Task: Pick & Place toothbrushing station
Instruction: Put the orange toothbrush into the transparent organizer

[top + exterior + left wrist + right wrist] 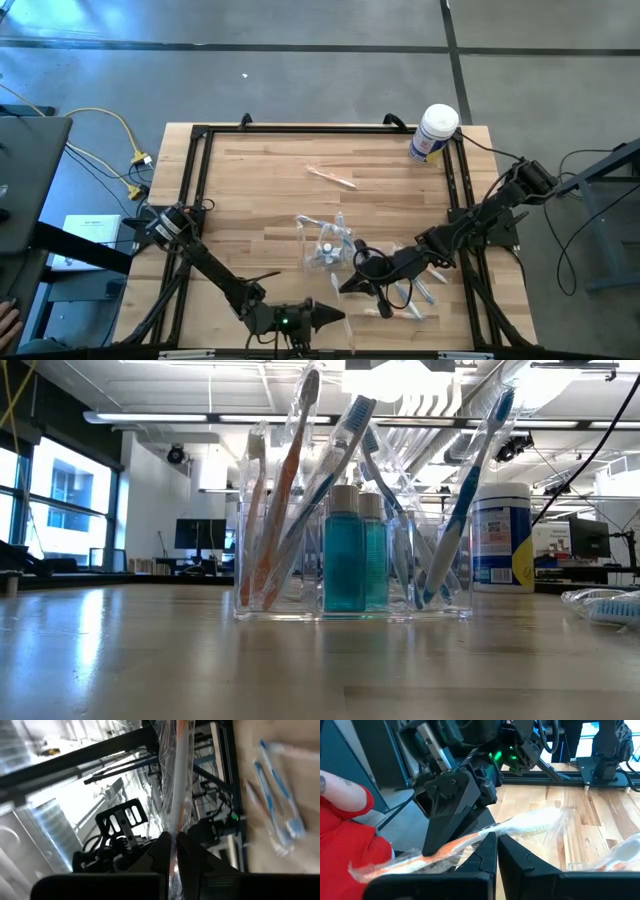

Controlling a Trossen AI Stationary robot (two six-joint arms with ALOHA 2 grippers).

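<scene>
Wooden counter (250, 190) with a black frame, concrete floor around it, an open workshop behind.

Item: toothbrushing station (327, 243), a clear plastic holder standing upright near the middle of the counter, toward the front edge. From table height it carries several toothbrushes leaning at angles and two small bottles of teal liquid (355, 555).

Item: left gripper (335, 316), at the front edge of the counter, fingers pressed together on a plastic-wrapped orange toothbrush (176, 795). The brush's long axis runs crosswise to the fingers.

Item: right gripper (348, 282), just right of and in front of the station, pinching the same wrapped brush (470, 840) near one end. The two grippers nearly touch.

Item: white tub with blue label (433, 133), back right corner, well apart from the station.

Item: further wrapped brushes (415, 295) loose on the counter at front right; one more (332, 177) lies behind the station.

Judgement: the station lies just behind both grippers, and the right gripper is the nearer. The shared brush must tilt upright before it can drop in.
</scene>
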